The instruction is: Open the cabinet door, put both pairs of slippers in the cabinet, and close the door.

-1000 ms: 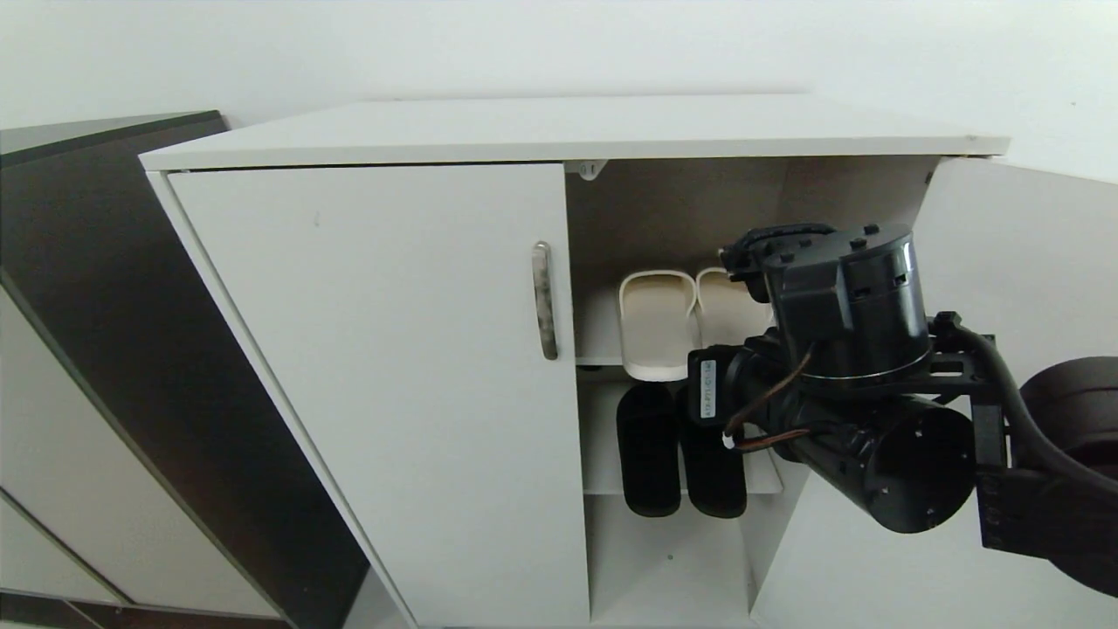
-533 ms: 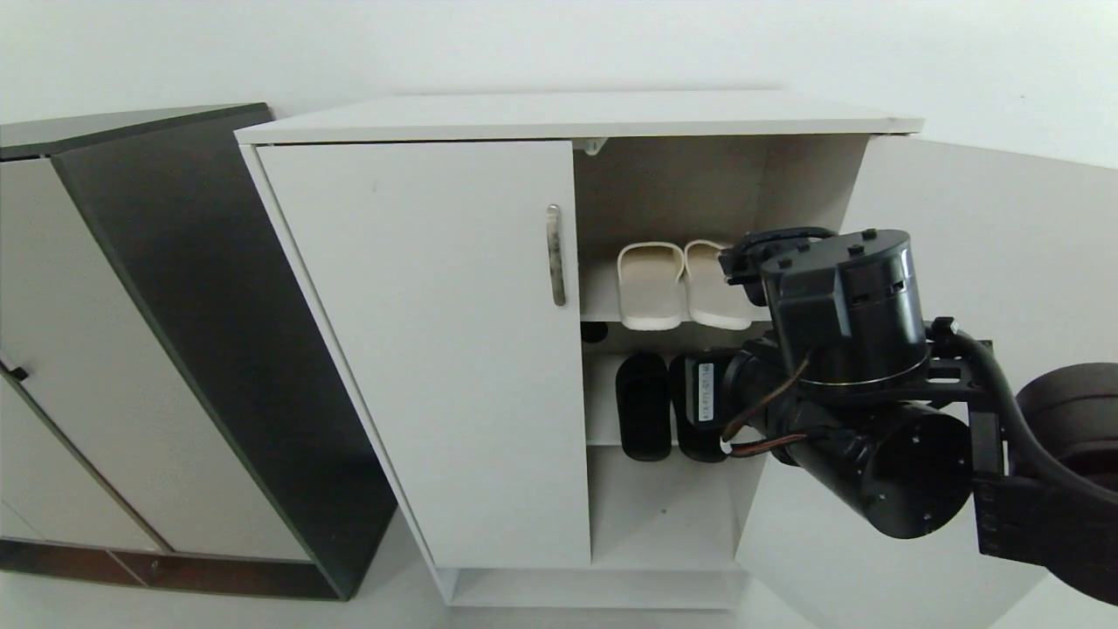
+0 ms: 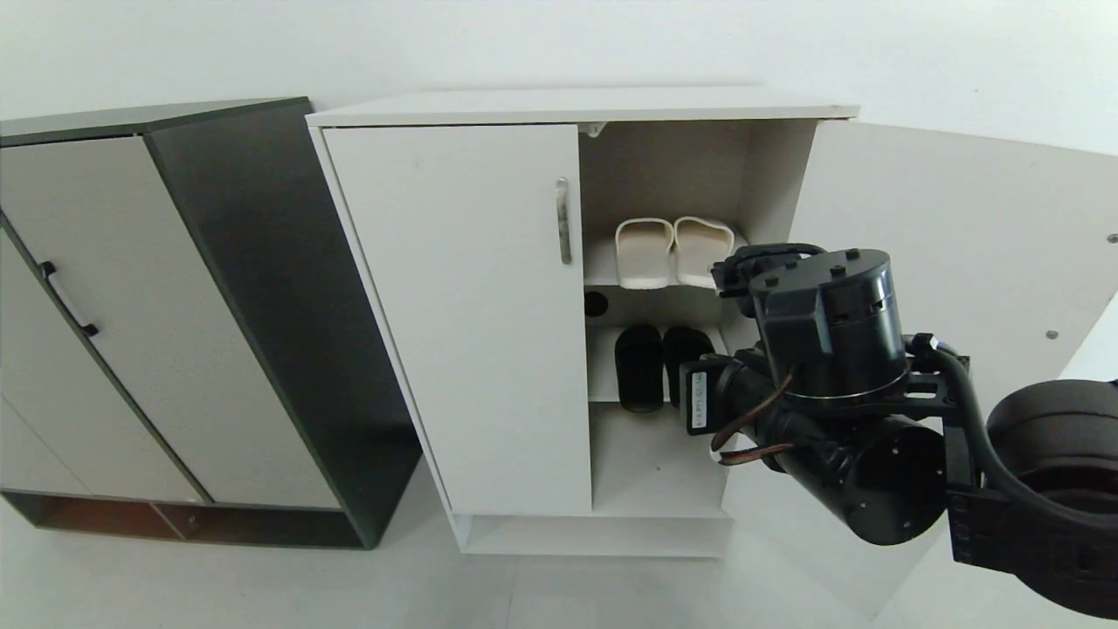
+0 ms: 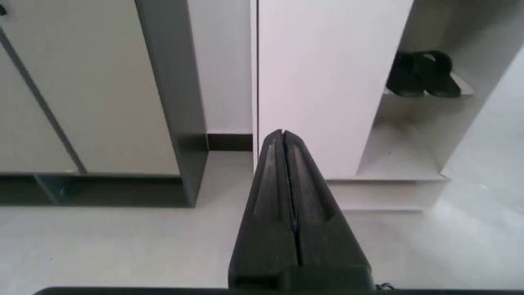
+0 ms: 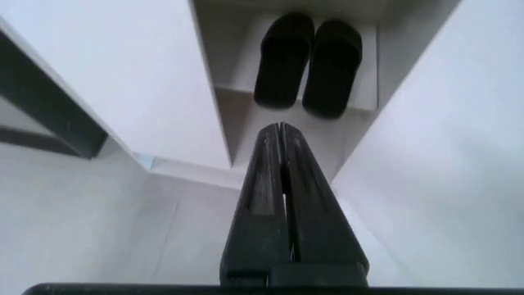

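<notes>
Soft, even light fills the room. The white cabinet [image 3: 472,306] looks bright, but inside it is shadowy. Straight lines bend near the edges.

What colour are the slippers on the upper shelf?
The upper slippers are cream white; head view shows them best.

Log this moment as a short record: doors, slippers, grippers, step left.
left door: closed, handle at its inner edge
right door: swung wide open
cream slippers: side by side on the upper shelf
black slippers: side by side on the shelf below
left gripper: shut, empty, out in front of the cabinet
right gripper: shut, empty, outside the cabinet, facing the black slippers
step left: closing the right door
</notes>
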Motion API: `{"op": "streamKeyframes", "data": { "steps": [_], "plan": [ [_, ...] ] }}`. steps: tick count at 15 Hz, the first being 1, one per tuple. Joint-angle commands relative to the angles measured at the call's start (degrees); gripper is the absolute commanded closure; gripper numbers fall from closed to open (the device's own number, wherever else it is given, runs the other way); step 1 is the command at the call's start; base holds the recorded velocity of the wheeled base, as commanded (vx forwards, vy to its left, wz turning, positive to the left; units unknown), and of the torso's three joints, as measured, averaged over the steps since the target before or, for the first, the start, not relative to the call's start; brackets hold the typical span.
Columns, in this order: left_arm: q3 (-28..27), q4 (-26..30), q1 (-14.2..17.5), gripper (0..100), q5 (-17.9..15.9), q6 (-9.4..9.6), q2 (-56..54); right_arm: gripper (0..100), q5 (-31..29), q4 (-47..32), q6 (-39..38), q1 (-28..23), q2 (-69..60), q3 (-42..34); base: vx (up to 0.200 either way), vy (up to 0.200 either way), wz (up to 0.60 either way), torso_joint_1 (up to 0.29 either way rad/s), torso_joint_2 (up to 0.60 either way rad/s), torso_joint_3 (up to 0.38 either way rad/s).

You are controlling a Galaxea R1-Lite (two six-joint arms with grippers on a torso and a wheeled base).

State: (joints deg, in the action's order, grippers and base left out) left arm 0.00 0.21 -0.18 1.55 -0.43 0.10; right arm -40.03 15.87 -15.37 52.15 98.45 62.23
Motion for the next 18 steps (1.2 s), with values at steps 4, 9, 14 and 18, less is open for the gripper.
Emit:
{"op": "streamKeyframes", "data": {
  "steps": [4, 9, 14, 18],
  "plan": [
    [0.0, 0.0, 0.0, 100, 0.0, -0.01, 0.0, 100, 0.2, 2.8, 0.7, -0.1, 0.5, -1.5, -0.200, 0.000, 0.00, 0.001, 0.00, -0.001],
    [0.0, 0.0, 0.0, 100, 0.1, 0.16, 0.0, 100, 0.4, 3.4, 0.9, -0.2, 1.7, -1.6, -0.040, 0.000, 0.00, 0.000, 0.00, 0.000],
    [0.0, 0.0, 0.0, 100, 0.1, 0.08, 0.0, 100, 0.4, 3.4, 0.9, -0.2, 1.8, -1.6, 0.000, 0.000, 0.00, 0.000, 0.00, 0.000],
    [0.0, 0.0, 0.0, 100, 0.1, 0.08, 0.0, 100, 0.4, 3.4, 0.9, -0.2, 2.4, -1.7, 0.000, 0.000, 0.00, 0.000, 0.00, 0.000]
  ]
}}
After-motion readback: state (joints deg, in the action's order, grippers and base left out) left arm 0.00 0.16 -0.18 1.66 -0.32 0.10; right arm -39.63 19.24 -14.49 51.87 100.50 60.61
